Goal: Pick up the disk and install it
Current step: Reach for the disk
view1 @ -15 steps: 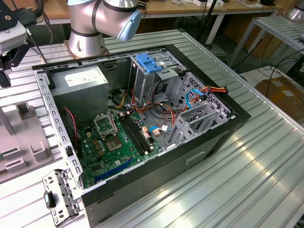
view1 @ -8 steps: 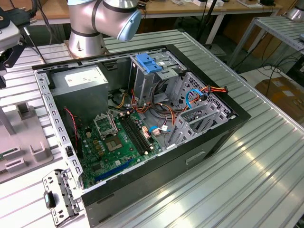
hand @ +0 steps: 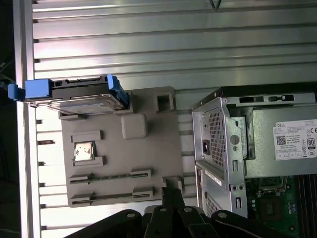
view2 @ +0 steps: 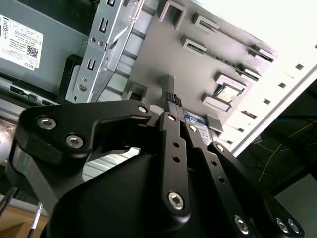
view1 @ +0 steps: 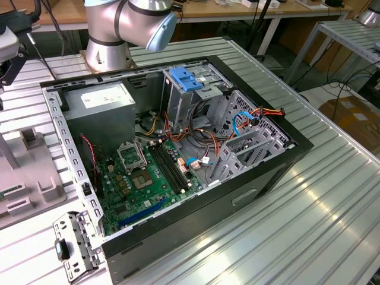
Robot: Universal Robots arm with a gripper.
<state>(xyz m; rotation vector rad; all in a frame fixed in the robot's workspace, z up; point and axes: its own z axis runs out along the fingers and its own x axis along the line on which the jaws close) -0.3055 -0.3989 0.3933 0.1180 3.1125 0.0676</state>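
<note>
Gripper (hand: 172, 194) closed and empty at one end of the grey fixture plate (hand: 143, 163); the disk (hand: 74, 96) sits at the plate's opposite end, near the table (hand: 173, 49) edge, long axis crosswise to the gripper's line

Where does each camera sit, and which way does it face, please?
Exterior view: off the arm, up high, looking down into the open case on the table; the arm shows beyond it.
First wrist view: on the wrist, looking past the claw at the grey tray and the disk on it.
Second wrist view: on the wrist, close behind the claw, facing the tray.
Shared: all three show the power supply.
</note>
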